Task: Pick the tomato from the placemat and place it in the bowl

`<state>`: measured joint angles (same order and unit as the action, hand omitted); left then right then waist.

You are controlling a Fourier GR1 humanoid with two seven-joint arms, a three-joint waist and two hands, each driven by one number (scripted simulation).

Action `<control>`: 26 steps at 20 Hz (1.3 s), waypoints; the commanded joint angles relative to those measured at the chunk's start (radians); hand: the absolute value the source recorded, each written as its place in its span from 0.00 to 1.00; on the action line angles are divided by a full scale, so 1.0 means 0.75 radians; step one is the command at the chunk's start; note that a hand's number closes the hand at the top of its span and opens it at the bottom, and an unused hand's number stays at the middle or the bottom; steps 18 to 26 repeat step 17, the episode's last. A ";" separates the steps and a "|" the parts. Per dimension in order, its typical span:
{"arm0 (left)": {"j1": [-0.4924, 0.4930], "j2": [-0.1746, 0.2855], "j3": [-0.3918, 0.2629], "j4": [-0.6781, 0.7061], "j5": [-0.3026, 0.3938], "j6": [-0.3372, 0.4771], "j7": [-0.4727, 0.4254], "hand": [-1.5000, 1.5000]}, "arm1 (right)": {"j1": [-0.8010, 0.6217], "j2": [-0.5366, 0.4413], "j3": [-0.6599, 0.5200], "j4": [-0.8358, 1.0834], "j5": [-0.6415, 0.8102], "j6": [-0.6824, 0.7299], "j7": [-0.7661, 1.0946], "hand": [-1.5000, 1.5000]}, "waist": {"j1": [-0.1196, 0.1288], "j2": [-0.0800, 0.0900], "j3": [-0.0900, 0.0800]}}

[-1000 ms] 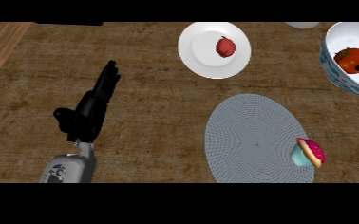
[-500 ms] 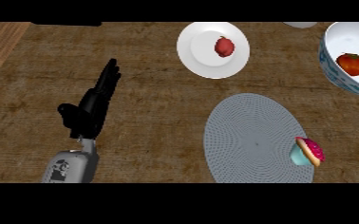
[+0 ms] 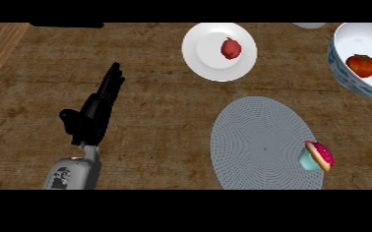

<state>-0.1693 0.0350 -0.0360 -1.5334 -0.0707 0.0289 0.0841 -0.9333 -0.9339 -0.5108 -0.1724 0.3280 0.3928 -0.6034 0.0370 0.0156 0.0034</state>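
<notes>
We see the tomato (image 3: 361,65) lying inside the bowl (image 3: 354,40), at the right edge of the view. The bowl is white inside, with a blue pattern on its outer wall, and the edge of the view cuts it off. The round grey placemat (image 3: 254,142) lies on the brown wooden desk (image 3: 160,93), below and to the left of the bowl. On it we see only a cupcake (image 3: 317,156) with pink icing and a light blue cup, tilted, near the mat's right side. Above the placemat stands a white plate (image 3: 207,54) with a small dark red fruit (image 3: 231,48) on it; we cannot tell which fruit it is.

The left robot hand (image 3: 94,115) is on the left side of the view, well apart from the plate, the placemat and the bowl. It is released: its fingers are straight, point up and slightly to the right, and grasp nothing. Its grey forearm (image 3: 71,174) comes in from the lower edge. A small white object (image 3: 310,25) shows partly at the top edge, between the plate and the bowl.
</notes>
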 commanded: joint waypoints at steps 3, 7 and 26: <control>0.005 -0.006 -0.006 -0.008 -0.001 -0.002 -0.018 0.50 | 0.039 -0.118 -0.085 0.075 -0.088 0.200 0.053 0.00 | 0.003 0.003 0.002; 0.037 0.054 0.053 -0.032 0.057 -0.055 -0.016 0.50 | 0.136 -0.165 -0.100 0.068 -0.112 0.350 -0.025 0.00 | 0.003 0.002 0.003; -0.032 0.026 0.028 0.020 -0.003 -0.006 0.001 0.50 | 0.294 -0.135 -0.088 -0.020 -0.139 0.483 -0.139 0.00 | -0.023 0.000 0.003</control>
